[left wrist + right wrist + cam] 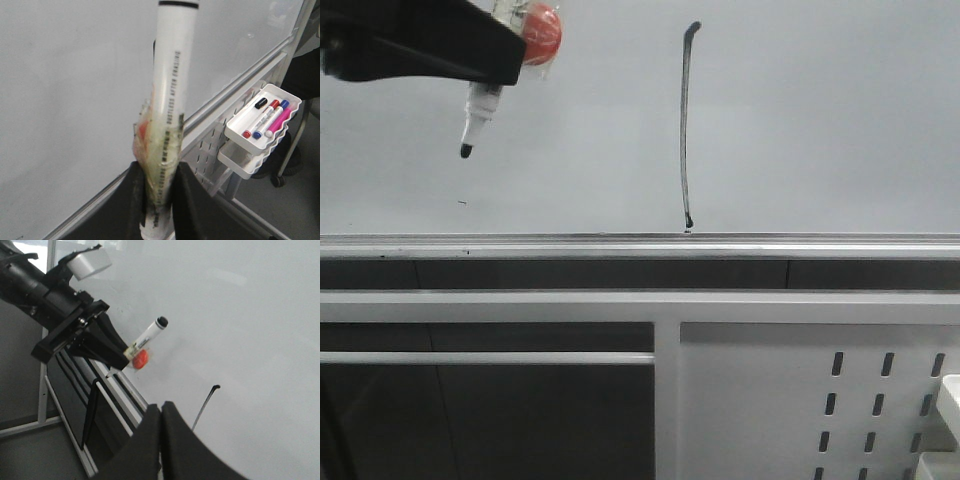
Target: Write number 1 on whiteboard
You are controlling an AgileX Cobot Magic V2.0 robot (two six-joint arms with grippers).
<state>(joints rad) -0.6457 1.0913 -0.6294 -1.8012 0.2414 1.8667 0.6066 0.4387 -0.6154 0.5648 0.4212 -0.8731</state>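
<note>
The number 1 point(685, 125) is a thin black near-vertical stroke on the whiteboard point(820, 120), running from a small hook at the top to an ink blob just above the rail. My left gripper point(510, 55) is at the upper left, shut on a white marker pen point(480, 105) wrapped in tape with an orange-red lump point(542, 32). The pen's black tip point(466, 150) points down, well left of the stroke. In the left wrist view the pen point(172, 75) stands clamped in my left gripper point(159, 172). My right gripper point(161, 410) is shut on nothing, away from the stroke point(205, 407).
A silver rail point(620, 243) runs along the board's lower edge. Below it is a white perforated panel point(880, 400). White trays point(262, 117) with several spare markers hang on that panel. A tiny dark speck point(462, 203) marks the board under the pen tip.
</note>
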